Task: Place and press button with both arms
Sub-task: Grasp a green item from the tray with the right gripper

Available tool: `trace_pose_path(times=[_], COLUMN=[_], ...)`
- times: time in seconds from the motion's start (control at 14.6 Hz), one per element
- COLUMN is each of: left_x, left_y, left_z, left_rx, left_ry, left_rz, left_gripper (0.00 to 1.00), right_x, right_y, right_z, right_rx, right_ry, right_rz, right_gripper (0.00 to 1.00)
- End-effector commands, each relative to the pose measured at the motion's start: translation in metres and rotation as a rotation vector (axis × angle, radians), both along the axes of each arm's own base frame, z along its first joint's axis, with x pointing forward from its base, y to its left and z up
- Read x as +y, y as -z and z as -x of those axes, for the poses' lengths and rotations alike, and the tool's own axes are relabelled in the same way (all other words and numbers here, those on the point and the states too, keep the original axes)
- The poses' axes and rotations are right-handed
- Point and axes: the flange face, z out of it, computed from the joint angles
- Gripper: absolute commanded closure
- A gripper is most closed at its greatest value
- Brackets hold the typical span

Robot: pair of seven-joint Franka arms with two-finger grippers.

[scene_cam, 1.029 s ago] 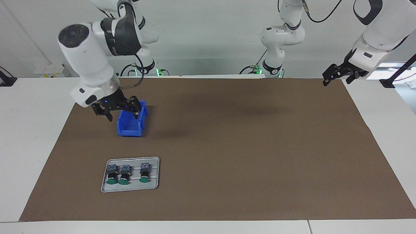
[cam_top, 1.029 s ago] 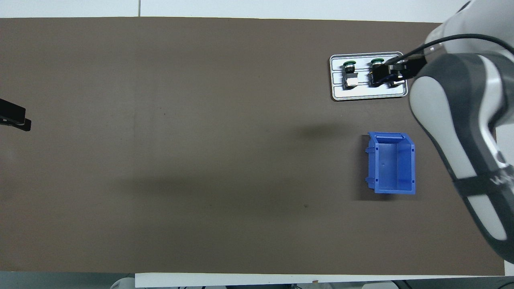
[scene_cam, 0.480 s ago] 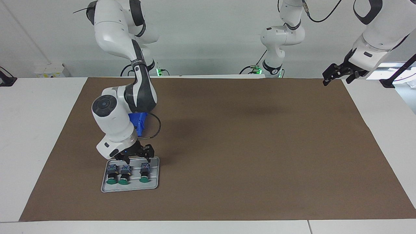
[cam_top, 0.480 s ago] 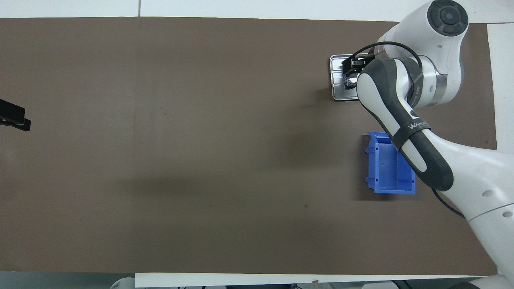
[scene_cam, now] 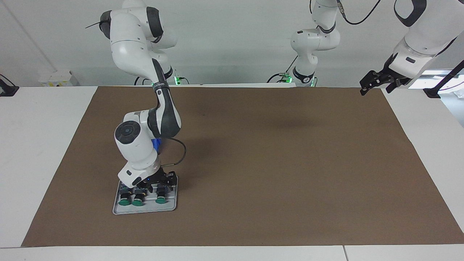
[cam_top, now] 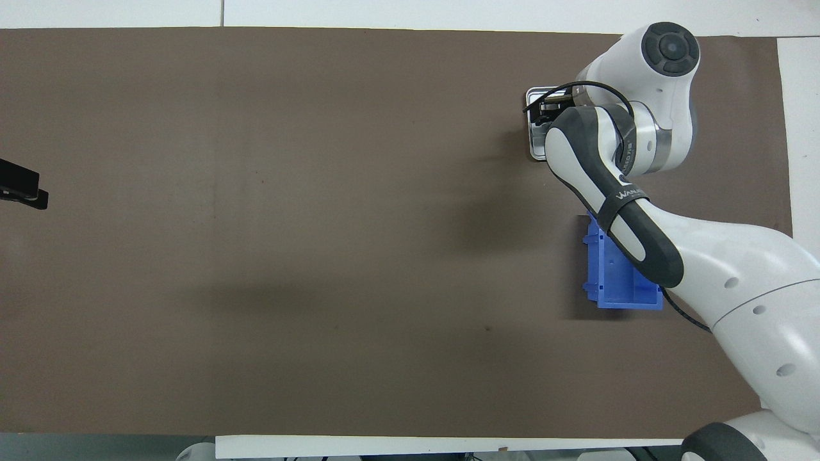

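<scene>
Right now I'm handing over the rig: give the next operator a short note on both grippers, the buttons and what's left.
Right gripper: down on the grey tray, at the block end of the button nearest the left arm's end; grip not confirmed.
Left gripper: open, waiting above the mat's corner.
All three buttons lie in the tray; blue bin sits nearer the robots.
Done: approach. Left: pick, place, press.
</scene>
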Motion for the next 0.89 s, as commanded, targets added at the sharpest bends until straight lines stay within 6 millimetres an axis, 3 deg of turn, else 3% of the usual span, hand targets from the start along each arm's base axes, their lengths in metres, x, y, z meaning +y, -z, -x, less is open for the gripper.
trace_pose_path(times=[0.0, 0.14, 0.48, 0.55, 0.62, 0.82], left_x=[0.001, 0.0, -0.003, -0.004, -0.006, -0.007], left_y=[-0.002, -0.003, -0.003, -0.002, -0.002, -0.002], left_z=[0.007, 0.007, 0.008, 0.008, 0.008, 0.008], left_rx=[-0.01, -0.014, -0.008, -0.009, -0.009, -0.009], left_ry=[-0.001, -0.002, 0.002, 0.004, 0.007, 0.013], left_rz=[-0.011, -0.012, -0.012, -0.012, -0.012, -0.012], left_gripper=[0.0, 0.0, 0.0, 0.0, 0.0, 0.0], right_x=[-0.005, -0.008, -0.005, -0.01, -0.009, -0.009], right_y=[0.007, 0.007, 0.002, -0.008, -0.03, -0.093], right_z=[0.001, 0.001, 0.003, 0.002, 0.002, 0.026], right_rx=[-0.002, 0.004, 0.023, 0.034, 0.046, 0.122], right_ry=[-0.035, -0.038, -0.044, -0.04, -0.04, -0.028], right_rz=[0.004, 0.007, 0.011, 0.014, 0.013, 0.019], right_gripper=[0.28, 0.41, 1.0, 1.0, 1.0, 1.0])
